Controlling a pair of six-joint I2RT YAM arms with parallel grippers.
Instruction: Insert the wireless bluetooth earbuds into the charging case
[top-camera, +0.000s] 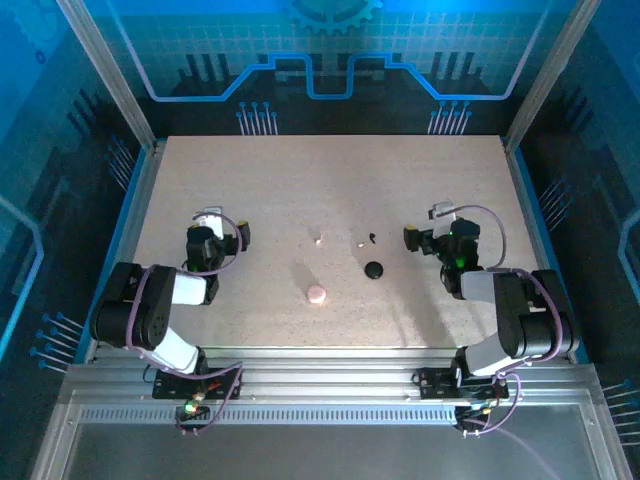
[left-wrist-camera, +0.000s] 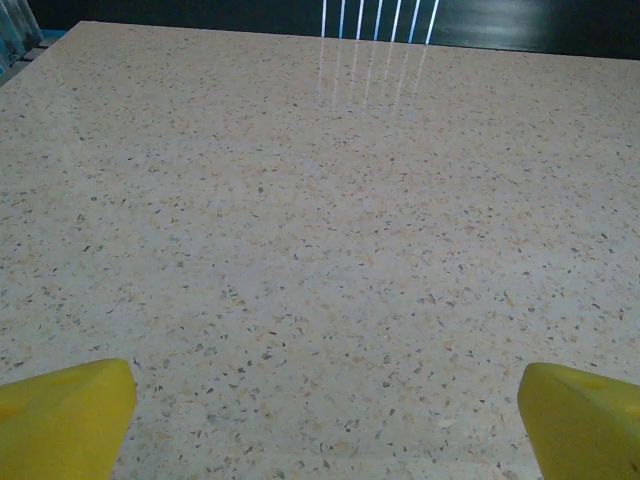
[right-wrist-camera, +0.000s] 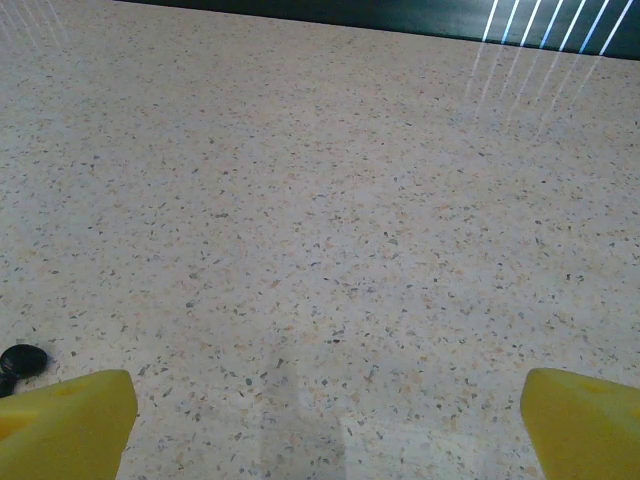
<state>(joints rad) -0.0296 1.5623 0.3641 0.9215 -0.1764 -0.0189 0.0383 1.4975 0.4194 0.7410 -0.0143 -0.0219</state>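
Top view, from the near edge of the table (top-camera: 300, 170) outward. The two arms are bolted at the near edge, left and right, and each reaches toward the far edge.

Nearest among the loose items is the pink round case (top-camera: 316, 294), lying just left of the table's middle. The black round case (top-camera: 374, 270) lies a little farther out and to its right, apart from it.

Beyond the cases lie the wireless bluetooth earbuds, three tiny specks in a loose row across the middle of the table. They are the left pale earbud (top-camera: 319, 239), the right pale earbud (top-camera: 361, 243) and, just beside that one, the black earbud (top-camera: 372, 238). All three rest on the bare table, outside both cases.

The left pincer (top-camera: 210, 218) hovers toward the left edge, well apart from every item. The right pincer (top-camera: 443, 214) is right of the black earbud, near it but not touching.

Wrist views: the left pincer (left-wrist-camera: 325, 420) and the right pincer (right-wrist-camera: 325, 420) are both spread wide. Their yellow fingers (left-wrist-camera: 70, 415) (right-wrist-camera: 70, 425) stand at opposite lower corners with only speckled table between them, and nothing is pinched.
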